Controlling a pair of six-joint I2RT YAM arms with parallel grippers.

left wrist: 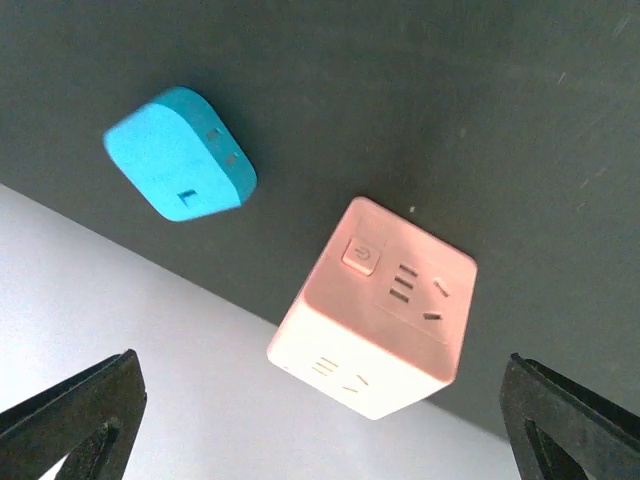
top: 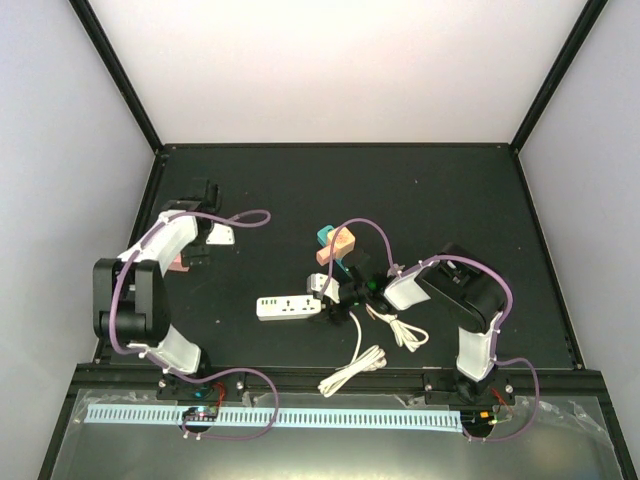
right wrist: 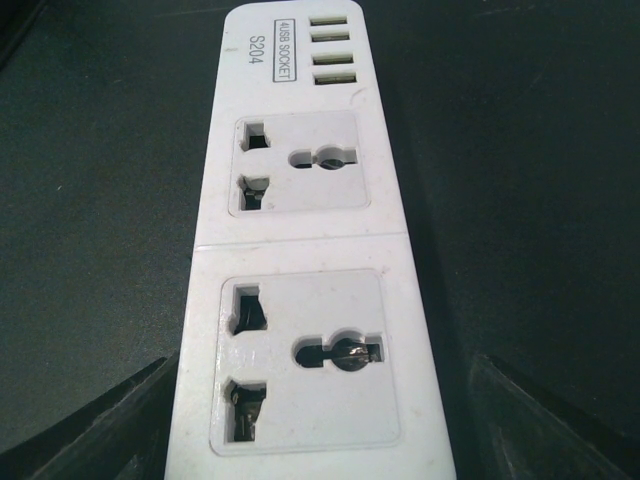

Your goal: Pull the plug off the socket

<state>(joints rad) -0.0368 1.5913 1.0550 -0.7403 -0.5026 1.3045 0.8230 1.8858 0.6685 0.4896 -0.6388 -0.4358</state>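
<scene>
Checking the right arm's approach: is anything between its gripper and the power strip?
Nothing visible. The right gripper is open, fingers flanking the near end of the white power strip; both sockets in its wrist view are empty.

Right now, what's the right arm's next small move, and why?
Probably draw the right gripper back a little and shut on what looks like the plug at the power strip's right end: its wrist view shows fingers open astride the strip and only empty sockets ahead.
</scene>
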